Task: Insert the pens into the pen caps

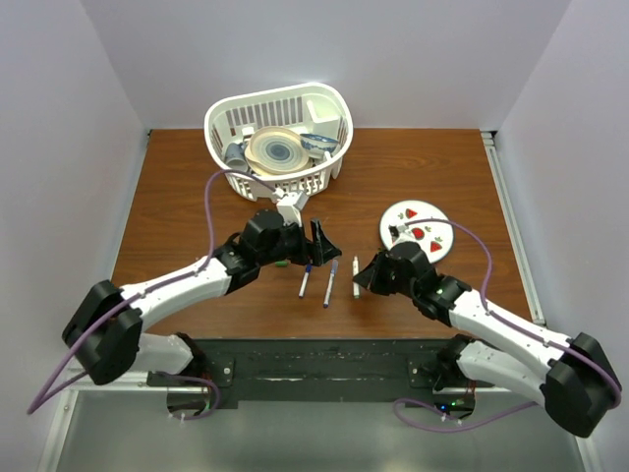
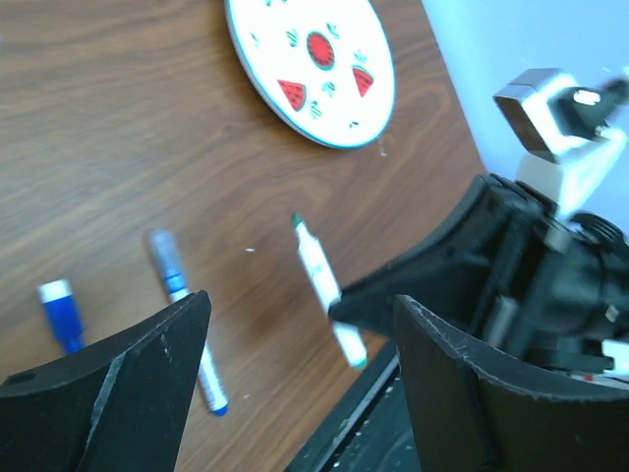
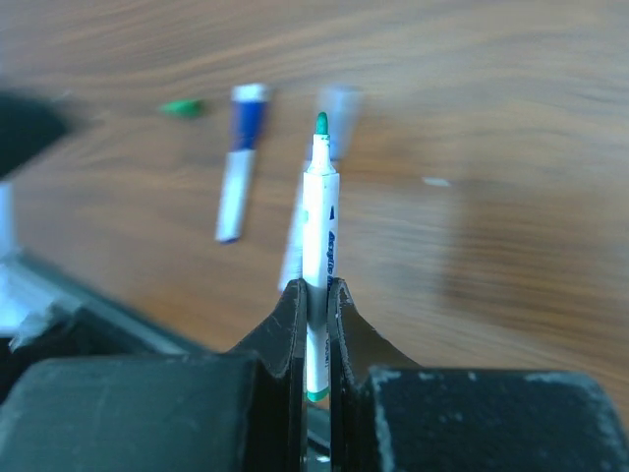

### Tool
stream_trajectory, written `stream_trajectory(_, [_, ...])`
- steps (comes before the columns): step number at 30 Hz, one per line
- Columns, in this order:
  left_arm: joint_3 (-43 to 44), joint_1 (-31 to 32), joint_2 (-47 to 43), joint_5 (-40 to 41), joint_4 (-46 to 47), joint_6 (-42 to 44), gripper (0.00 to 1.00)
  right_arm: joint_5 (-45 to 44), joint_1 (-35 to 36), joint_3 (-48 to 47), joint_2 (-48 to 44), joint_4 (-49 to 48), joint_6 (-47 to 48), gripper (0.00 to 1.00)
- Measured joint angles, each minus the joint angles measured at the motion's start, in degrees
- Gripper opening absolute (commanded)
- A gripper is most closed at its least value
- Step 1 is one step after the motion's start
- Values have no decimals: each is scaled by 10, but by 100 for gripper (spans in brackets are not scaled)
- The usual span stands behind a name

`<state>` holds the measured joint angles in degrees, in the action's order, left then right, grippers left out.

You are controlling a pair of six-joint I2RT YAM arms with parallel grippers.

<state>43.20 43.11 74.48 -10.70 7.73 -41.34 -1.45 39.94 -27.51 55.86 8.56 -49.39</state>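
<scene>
My right gripper (image 3: 316, 287) is shut on a white pen with a green tip (image 3: 319, 216), which points away from the wrist. In the top view this gripper (image 1: 360, 275) and its green pen (image 1: 356, 278) sit low over the table's middle. Two more pens (image 1: 305, 280) (image 1: 330, 282) lie side by side to its left. The left one has a blue section near one end (image 3: 244, 128). A small green cap (image 3: 182, 107) lies beyond them. My left gripper (image 1: 321, 246) stands open with nothing between its fingers, just behind the pens. Its wrist view looks at the held green pen (image 2: 316, 265).
A white basket (image 1: 221, 113) with dishes stands at the table's back. A round plate with watermelon pictures (image 1: 421, 228) lies behind my right gripper. The black mounting rail (image 1: 314, 359) runs along the near edge, close to the pens.
</scene>
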Motion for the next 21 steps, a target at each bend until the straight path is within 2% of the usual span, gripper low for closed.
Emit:
stream_trajectory(4, [0, 0, 49, -49, 55, -28, 71, 13, 35, 0, -24, -51, 12, 0])
stream_trajectory(10, [0, 0, 85, -93, 114, -59, 66, 17, 46, 4, -43, -98, 23, 0])
stream_trajectory(13, [0, 1, 94, -102, 131, -67, 56, 21, 49, 7, -46, -109, 26, 0])
stream_trajectory(14, [0, 2, 98, -105, 138, -71, 47, 23, 51, 7, -46, -112, 26, 0])
stream_trajectory(16, [0, 4, 105, -110, 149, -78, 37, 25, 53, 8, -46, -116, 26, 0])
stream_trajectory(17, [0, 5, 108, -113, 154, -80, 21, 25, 54, 8, -46, -117, 27, 0])
stream_trajectory(19, [0, 8, 113, -118, 163, -87, 2, 26, 54, 9, -47, -121, 28, 0])
stream_trajectory(21, [-1, 10, 115, -127, 175, -92, 0, 27, 56, 9, -47, -122, 30, 12])
